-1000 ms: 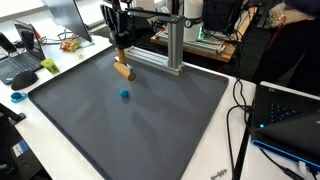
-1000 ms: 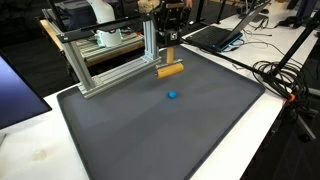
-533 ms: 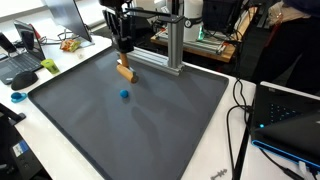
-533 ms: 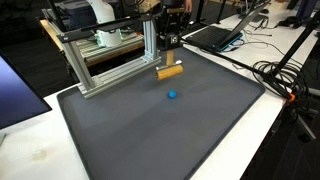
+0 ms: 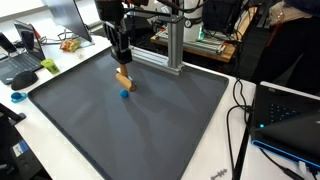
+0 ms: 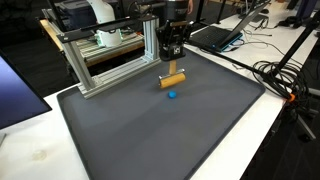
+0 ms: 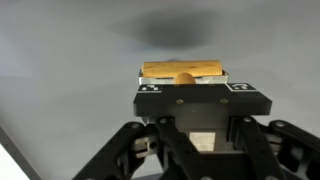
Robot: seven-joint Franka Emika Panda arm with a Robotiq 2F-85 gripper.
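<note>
Wrist view: gripper [image 7: 188, 88], jaws holding the handle of a wooden roller, whose cylinder hangs beyond them.

Item: wooden roller, a short, tan cylinder with a metal frame and a handle.

Location: in the gripper, held above the grey mat [image 6: 150, 130] of the desk. It sits in the far half, in front of the aluminium frame [image 6: 110, 65].

Handling (judged): light, stiff, dry-surfaced, not fragile. The handle may slip under a weak pinch.

Best hold (judged): by the handle, where the gripper has it.

Orientation: handle up, cylinder down. The cylinder's long axis runs jaw to jaw, left to right in the wrist view. In an exterior view the cylinder [image 6: 173, 79] sits almost level across the picture.

Neighbours: blue ball [image 6: 172, 95], just on the near side of the roller and apart from it.
</note>
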